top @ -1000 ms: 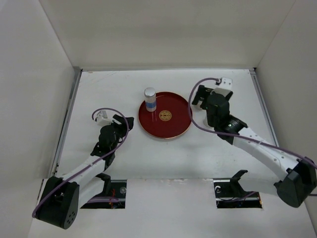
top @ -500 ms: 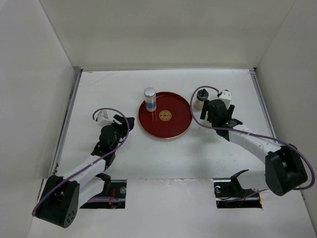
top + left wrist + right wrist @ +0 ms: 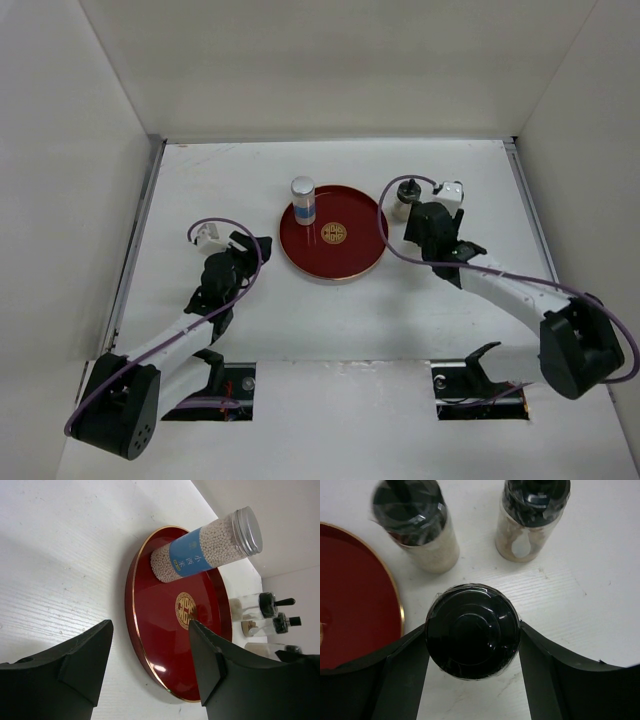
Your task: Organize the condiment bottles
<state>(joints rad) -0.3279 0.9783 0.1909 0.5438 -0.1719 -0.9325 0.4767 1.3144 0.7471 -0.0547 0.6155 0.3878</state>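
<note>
In the right wrist view my right gripper [image 3: 472, 632] is shut on the black knobbed cap of a squat glass bottle [image 3: 470, 615], one finger [image 3: 405, 660] on each side of it. That bottle stands on the table just right of the red tray [image 3: 355, 595]. Two more black-capped bottles [image 3: 417, 525] [image 3: 532, 517] stand just beyond it. A clear cylinder bottle [image 3: 303, 200] with a blue label and silvery lid stands upright on the tray's far left rim [image 3: 355, 255]. My left gripper [image 3: 150, 625] is open and empty, left of the tray.
White walls close in the table on the left, back and right. The red tray [image 3: 165, 630] has a gold emblem at its centre. Purple cables loop over both arms. From above, the right arm [image 3: 440, 235] hides most of the capped bottles.
My right gripper has shifted over the group of capped bottles and closed on the nearest cap. The left arm and the cylinder bottle have not moved.
</note>
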